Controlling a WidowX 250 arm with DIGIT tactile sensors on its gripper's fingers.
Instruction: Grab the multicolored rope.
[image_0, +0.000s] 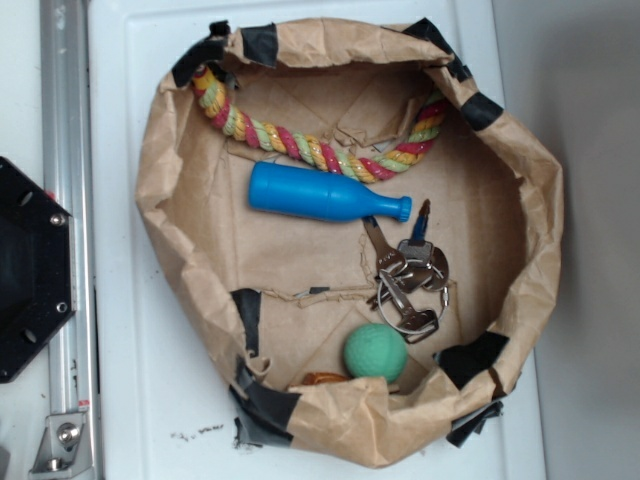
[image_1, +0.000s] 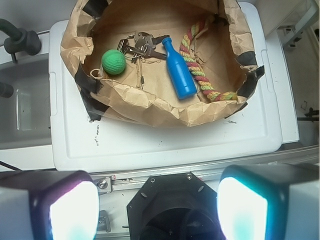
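The multicolored rope (image_0: 310, 147) of red, yellow, pale green and white strands lies curved along the back of the brown paper bag (image_0: 160, 190), above the blue bottle-shaped toy (image_0: 325, 194). In the wrist view the rope (image_1: 197, 65) runs along the right inside of the bag, beside the blue toy (image_1: 178, 75). My gripper (image_1: 157, 207) is open and empty, its two pads wide apart, high above the black robot base (image_1: 172, 210) and well short of the bag. The gripper does not show in the exterior view.
A bunch of keys (image_0: 408, 275) and a green ball (image_0: 375, 352) lie in the bag, which sits on a white lid (image_0: 140, 400). A metal rail (image_0: 65, 200) and the black base (image_0: 25, 270) are at the left. A grey bin (image_1: 25, 110) stands beside the lid.
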